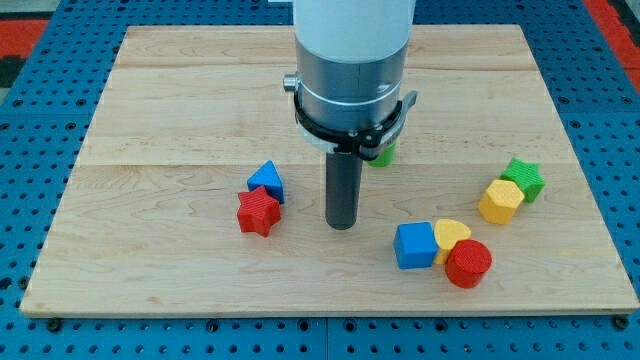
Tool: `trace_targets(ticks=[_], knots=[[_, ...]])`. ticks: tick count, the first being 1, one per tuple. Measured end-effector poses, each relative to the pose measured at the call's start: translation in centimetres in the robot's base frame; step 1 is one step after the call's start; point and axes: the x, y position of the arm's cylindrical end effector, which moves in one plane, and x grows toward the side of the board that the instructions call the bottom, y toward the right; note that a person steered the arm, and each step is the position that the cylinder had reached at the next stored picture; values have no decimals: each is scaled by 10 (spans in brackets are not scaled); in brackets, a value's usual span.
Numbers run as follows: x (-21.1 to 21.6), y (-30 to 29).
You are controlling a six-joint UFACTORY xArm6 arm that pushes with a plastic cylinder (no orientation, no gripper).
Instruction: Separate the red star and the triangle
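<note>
Nearest the view's bottom, a red cylinder (pixel 468 264), a blue cube (pixel 414 245) and a yellow heart (pixel 453 233) huddle together on the counter (pixel 180 90). Further up, the red star (pixel 258 212) sits touching the blue triangle (pixel 267 181), with my tip (pixel 342 224) just beside them on the view's right. No hand here, only a rod. Best play, I reckon: slip into their seam and nudge one away. Behind: a yellow block (pixel 500 201), a green star (pixel 524 177), and a green block (pixel 381 153) half hidden.

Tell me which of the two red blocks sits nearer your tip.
The red star, at the view's left of my tip and touching the blue triangle. The red cylinder lies farther off at the view's lower right, beside the yellow block.
</note>
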Motion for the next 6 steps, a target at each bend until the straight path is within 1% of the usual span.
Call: trace_targets(ticks=[1, 2, 3, 4, 5, 6], knots=[[-11, -5], [1, -60], [4, -112], [1, -104], [-18, -76], [-62, -54]])
